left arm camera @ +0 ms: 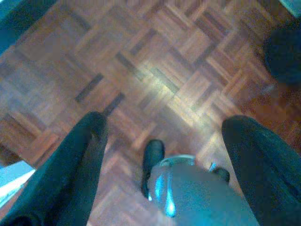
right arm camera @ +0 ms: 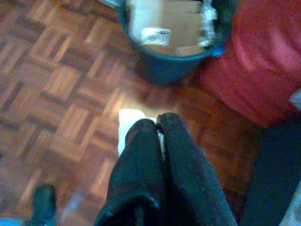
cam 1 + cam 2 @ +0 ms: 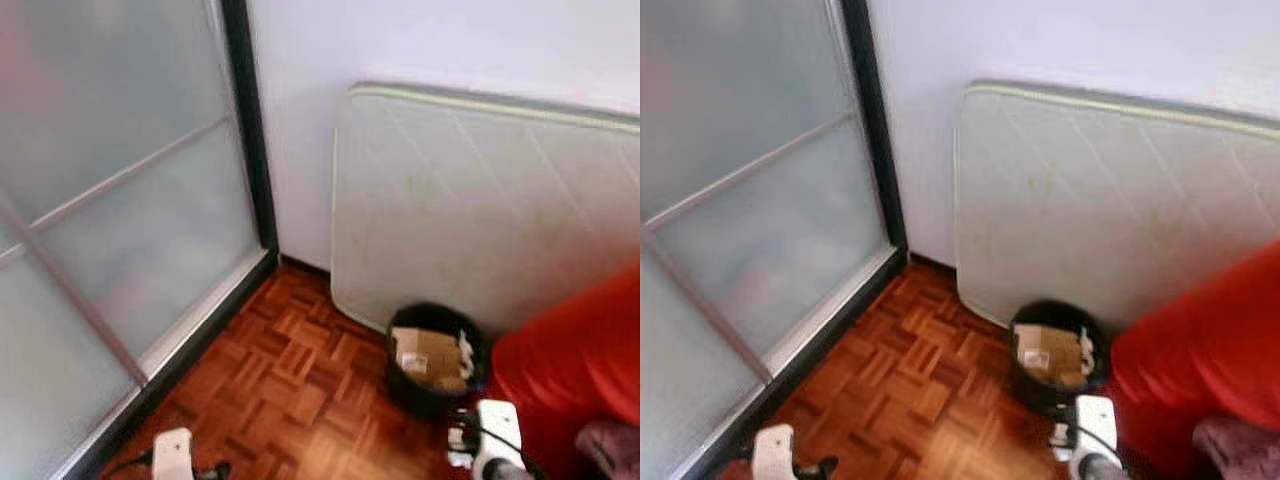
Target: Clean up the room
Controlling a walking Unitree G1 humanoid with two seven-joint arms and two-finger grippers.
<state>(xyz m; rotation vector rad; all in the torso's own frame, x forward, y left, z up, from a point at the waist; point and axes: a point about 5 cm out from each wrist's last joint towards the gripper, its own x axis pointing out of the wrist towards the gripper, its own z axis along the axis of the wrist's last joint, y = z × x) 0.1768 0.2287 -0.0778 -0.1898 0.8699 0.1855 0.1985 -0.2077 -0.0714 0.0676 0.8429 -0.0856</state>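
I've got the right gripper (image 2: 157, 123) pinched tight on a white paper scrap (image 2: 125, 126), near the black bin (image 2: 164, 66). My left gripper (image 1: 164, 136) is spread wide over bare parquet (image 1: 155, 70).

White tissue (image 2: 128, 123) pinched between right gripper (image 2: 156, 123) fingers, its crumpled edge sticking out to one side, above parquet, near black bin (image 3: 434, 362); bin upright on floor against mattress, beside red bedding, holding cardboard and white paper scraps
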